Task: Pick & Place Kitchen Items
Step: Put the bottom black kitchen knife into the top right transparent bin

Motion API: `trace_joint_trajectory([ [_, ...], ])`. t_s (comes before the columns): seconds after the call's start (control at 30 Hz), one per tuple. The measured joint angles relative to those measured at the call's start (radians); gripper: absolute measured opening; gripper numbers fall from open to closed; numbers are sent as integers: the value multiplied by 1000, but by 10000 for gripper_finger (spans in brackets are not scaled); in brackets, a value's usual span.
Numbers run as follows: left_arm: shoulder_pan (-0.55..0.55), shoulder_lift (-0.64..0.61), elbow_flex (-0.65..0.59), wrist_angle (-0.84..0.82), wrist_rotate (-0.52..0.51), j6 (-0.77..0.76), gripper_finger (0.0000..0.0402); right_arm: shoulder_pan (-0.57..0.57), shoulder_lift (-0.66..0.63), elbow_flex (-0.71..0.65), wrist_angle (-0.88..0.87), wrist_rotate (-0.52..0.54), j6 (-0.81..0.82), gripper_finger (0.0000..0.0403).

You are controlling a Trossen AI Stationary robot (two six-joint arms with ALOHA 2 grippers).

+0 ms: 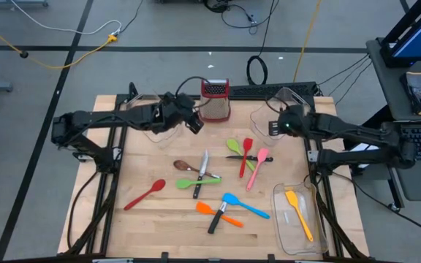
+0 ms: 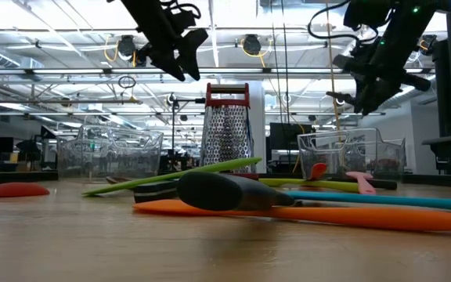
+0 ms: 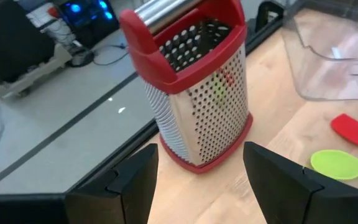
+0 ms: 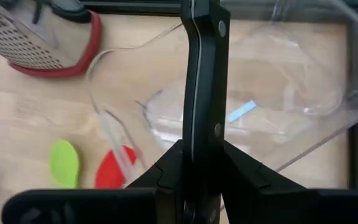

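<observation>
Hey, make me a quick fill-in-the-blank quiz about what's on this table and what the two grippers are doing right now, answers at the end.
1. The right gripper is shut on a black-handled ____ above a clear bin.
2. The left gripper hangs open, facing the steel box grater with the ____ top.
3. The clear bin at the table's near right corner holds a spatula coloured ____.
4. The red spoon lies on the table's ____ side in the high view.

Missing words: knife; red; yellow; left

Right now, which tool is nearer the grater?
Left. The left tool hangs open just beside the grater, facing it. The right tool is farther off, over a clear bin, gripping a knife.
</observation>
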Motion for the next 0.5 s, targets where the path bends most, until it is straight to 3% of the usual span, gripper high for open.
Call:
trace_joint_trajectory([
  [0.23,44,0,0,36,121,64,241,-117,11,0,83,3,-354,62],
  [0.5,62,0,0,54,186,63,241,-203,36,0,138,23,-820,62],
])
